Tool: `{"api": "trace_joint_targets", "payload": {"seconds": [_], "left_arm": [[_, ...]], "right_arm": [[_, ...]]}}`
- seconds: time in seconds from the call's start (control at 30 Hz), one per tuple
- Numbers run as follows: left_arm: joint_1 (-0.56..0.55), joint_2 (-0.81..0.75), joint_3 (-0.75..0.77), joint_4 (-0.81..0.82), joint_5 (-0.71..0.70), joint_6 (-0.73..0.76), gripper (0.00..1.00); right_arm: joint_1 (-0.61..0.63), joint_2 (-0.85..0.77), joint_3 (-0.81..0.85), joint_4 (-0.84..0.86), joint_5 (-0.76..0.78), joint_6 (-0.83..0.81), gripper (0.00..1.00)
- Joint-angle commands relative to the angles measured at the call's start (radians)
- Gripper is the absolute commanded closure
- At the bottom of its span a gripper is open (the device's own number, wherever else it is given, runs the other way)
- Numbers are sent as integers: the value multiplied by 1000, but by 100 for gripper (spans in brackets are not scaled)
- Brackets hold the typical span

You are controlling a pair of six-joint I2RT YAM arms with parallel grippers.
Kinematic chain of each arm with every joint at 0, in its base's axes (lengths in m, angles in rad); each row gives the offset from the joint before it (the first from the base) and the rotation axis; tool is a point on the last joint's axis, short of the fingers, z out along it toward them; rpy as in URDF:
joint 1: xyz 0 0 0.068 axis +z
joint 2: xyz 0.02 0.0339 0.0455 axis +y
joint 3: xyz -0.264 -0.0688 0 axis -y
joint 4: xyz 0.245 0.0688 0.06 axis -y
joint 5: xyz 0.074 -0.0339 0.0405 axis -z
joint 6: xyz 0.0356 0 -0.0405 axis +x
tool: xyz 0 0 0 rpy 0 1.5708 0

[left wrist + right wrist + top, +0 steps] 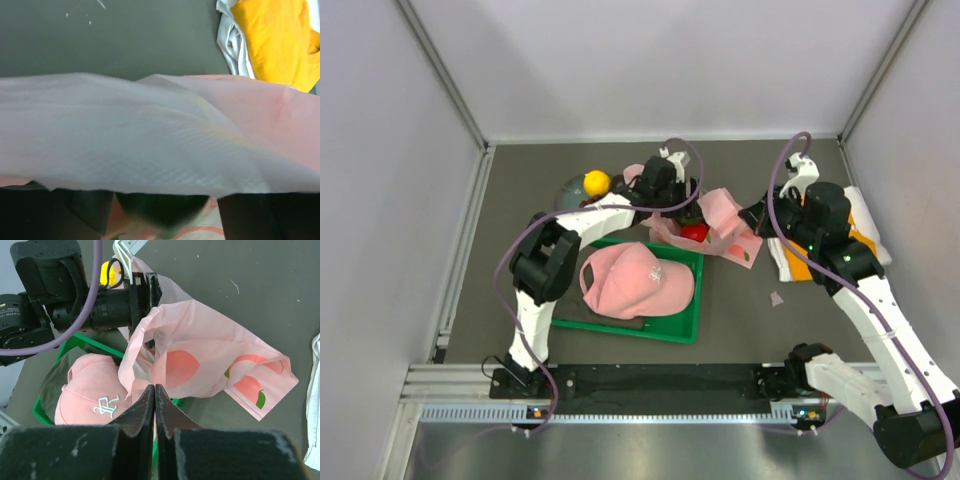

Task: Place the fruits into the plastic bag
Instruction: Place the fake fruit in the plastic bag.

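Observation:
The plastic bag (732, 216), pink with peach prints, lies crumpled right of the green tray. A red round fruit (695, 232) shows inside its mouth. A yellow citrus (597, 182) rests on a grey round plate behind the tray. My left gripper (684, 204) reaches into the bag's mouth. In the left wrist view the bag film (150, 135) drapes over its open fingers (47, 212), and a dark green avocado (162, 206) sits between them with a gap on the right. My right gripper (154, 386) is shut, pinching the bag's (200, 360) near edge.
A pink baseball cap (635, 280) fills the green tray (685, 328) in front of the bag. An orange and white folded cloth (798, 264) lies right of the bag, under the right arm. Grey walls enclose the table on three sides.

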Motion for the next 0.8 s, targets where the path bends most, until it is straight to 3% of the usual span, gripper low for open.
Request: {"api": "trace_joint_targets", "payload": {"seconds": [0.0, 0.17, 0.77], "left_arm": [[-8, -18, -16, 54, 11, -8, 18], [-9, -48, -28, 46, -6, 7, 6], [-9, -234, -128, 27, -43, 47, 2]], "right_arm": [[-5, -21, -1, 43, -3, 11, 100], [-7, -18, -1, 43, -3, 10, 100], [-7, -18, -1, 46, -3, 13, 100]]}}
